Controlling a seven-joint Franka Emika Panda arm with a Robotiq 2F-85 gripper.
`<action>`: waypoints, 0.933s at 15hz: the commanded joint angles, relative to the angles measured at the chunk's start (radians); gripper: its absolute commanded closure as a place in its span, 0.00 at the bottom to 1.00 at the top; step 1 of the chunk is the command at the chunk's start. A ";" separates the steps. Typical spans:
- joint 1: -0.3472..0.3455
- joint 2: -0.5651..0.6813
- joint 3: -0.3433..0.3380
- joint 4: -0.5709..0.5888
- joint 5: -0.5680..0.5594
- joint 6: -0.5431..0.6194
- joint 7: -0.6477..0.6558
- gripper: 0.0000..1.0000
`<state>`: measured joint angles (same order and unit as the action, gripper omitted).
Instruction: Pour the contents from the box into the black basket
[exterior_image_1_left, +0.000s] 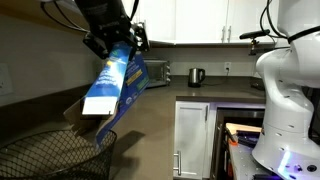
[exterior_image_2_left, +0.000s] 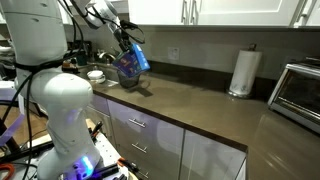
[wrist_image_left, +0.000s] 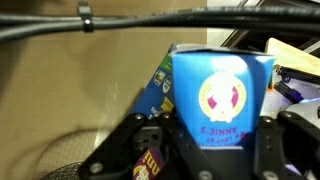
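Observation:
My gripper (exterior_image_1_left: 116, 45) is shut on the box (exterior_image_1_left: 110, 88), a blue carton with yellow and white graphics. I hold it up in the air, tilted, with its brown open flaps pointing down toward the black basket (exterior_image_1_left: 45, 155) at the lower left. In the wrist view the box (wrist_image_left: 215, 95) fills the space between my fingers (wrist_image_left: 205, 135), and the basket's mesh rim (wrist_image_left: 70, 165) shows at the lower left. In an exterior view the box (exterior_image_2_left: 131, 62) hangs over the basket (exterior_image_2_left: 127, 75) on the counter. The contents are not visible.
The basket stands on a dark grey countertop (exterior_image_1_left: 170, 130). A toaster oven (exterior_image_1_left: 150, 73) and a kettle (exterior_image_1_left: 196, 76) stand at the back wall. A paper towel roll (exterior_image_2_left: 243, 72) stands farther along the counter. White cabinets (exterior_image_1_left: 190, 140) are below.

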<state>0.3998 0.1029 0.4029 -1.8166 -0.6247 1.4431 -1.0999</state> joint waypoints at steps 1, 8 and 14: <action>0.010 -0.015 0.011 0.019 0.018 -0.026 -0.010 0.90; 0.023 -0.004 0.031 0.027 0.035 -0.018 -0.034 0.93; 0.031 0.036 0.033 0.035 0.033 -0.015 -0.039 0.94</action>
<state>0.4269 0.1139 0.4390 -1.8107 -0.5944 1.4434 -1.1164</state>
